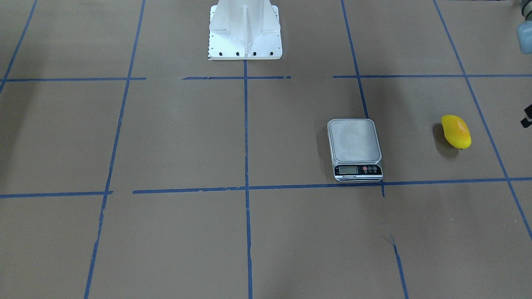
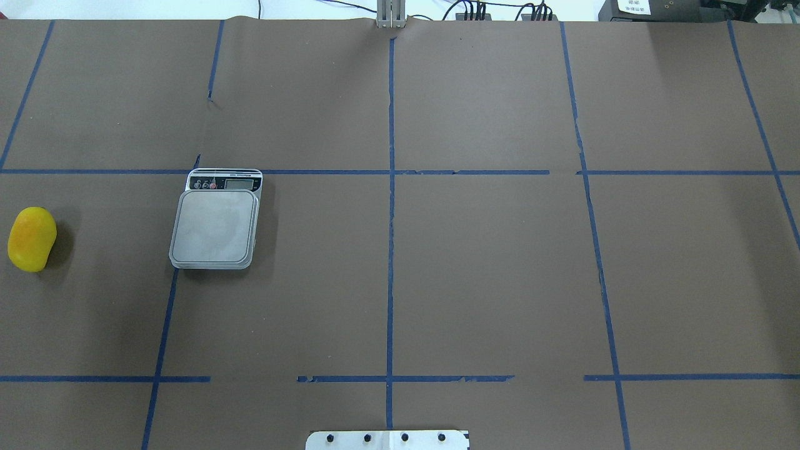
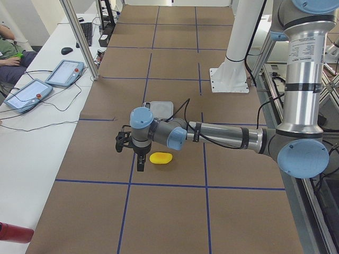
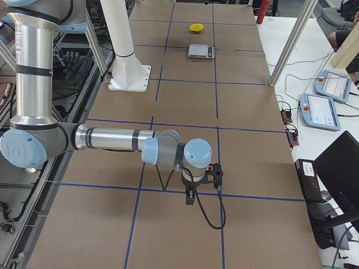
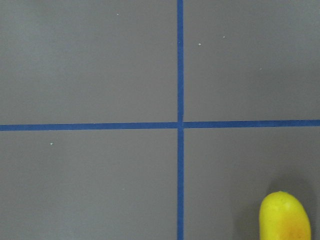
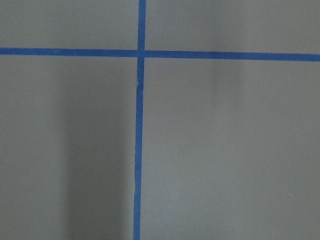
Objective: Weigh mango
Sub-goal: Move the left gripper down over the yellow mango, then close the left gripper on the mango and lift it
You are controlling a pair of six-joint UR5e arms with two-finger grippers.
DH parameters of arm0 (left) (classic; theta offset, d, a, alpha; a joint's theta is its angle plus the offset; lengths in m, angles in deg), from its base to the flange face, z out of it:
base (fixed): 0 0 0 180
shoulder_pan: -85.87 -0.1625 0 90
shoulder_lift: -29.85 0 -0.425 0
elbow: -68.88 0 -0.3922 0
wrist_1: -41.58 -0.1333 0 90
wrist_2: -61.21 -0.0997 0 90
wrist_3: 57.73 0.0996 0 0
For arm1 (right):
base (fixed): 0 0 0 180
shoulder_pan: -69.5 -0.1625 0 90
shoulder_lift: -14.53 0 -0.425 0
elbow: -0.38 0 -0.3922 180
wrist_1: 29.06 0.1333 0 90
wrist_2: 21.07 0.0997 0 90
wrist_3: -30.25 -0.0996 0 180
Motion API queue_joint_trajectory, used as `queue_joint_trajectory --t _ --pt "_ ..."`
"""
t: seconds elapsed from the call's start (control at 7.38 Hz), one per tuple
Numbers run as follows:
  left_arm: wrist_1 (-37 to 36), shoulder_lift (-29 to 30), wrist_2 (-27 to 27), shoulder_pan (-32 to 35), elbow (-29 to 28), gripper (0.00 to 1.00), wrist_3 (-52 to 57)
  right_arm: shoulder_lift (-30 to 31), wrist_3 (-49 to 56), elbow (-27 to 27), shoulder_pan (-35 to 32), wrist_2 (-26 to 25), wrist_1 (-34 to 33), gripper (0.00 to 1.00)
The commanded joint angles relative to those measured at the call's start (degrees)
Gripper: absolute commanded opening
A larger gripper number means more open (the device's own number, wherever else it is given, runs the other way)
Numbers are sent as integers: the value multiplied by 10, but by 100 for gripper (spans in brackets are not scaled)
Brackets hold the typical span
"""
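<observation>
The mango point(image 2: 31, 239) is lying on the table point(image 2: 487, 281) well apart from the scale point(image 2: 215, 225), near the left end effector point(image 3: 140, 165) (open or closed I cannot tell, likewise the right end effector point(image 4: 190, 196)), and is looking light, smooth and probably slippery, best gripped gently across its narrow middle.

A brown paper sheet covers the table point(image 2: 500, 281), and blue tape lines point(image 2: 390, 250) divide it into a grid of squares. A metal post point(image 2: 390, 12) stands at the middle of the far edge, with black cables point(image 2: 475, 9) beside it. Beyond that edge runs a white bench point(image 3: 32, 148) carrying two tablets point(image 3: 64, 73), a keyboard point(image 3: 86, 33) and a mouse point(image 3: 66, 51). A red object point(image 3: 13, 233) lies near the bench's corner.
</observation>
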Motion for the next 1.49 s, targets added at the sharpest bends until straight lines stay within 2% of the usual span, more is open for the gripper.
queue_joint_trajectory --t 0.0,0.41,1.36 --pt "75 -1 -1 -96 -5 100 -121 0 0 0 0 0 0 100" --pt "214 -1 -8 -150 -85 100 -194 0 0 0 0 0 0 100" --pt "219 -30 -8 -187 -89 100 -187 0 0 0 0 0 1 100"
